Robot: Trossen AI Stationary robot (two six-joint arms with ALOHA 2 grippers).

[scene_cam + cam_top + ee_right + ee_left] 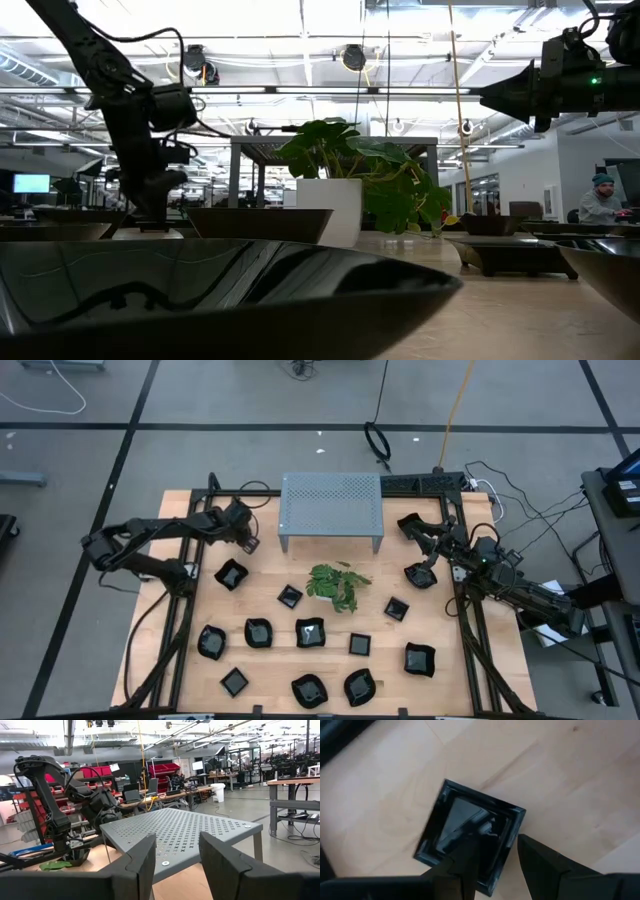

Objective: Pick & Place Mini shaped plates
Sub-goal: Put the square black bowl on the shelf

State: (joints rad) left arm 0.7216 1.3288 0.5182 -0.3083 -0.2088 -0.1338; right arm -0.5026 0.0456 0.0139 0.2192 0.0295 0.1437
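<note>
Several glossy black mini plates (309,632) lie flat across the wooden table, square and wavy-rimmed ones. My left gripper (247,542) hovers left of the grey stand, pointing down, open. In its wrist view, one square plate (457,825) lies flat on the wood below it. The gripper (496,840) straddles the plate's rim (512,842), with one finger over the hollow and one outside. I see no touch. My right gripper (410,523) is open at the stand's right end, level, facing the stand (180,832).
The grey perforated stand (331,505) sits at the table's far middle. A green leafy plant in a white pot stands in front of it. A wavy plate (231,574) rests near my left gripper and another (420,575) below my right arm. A person (600,200) sits in the room beyond.
</note>
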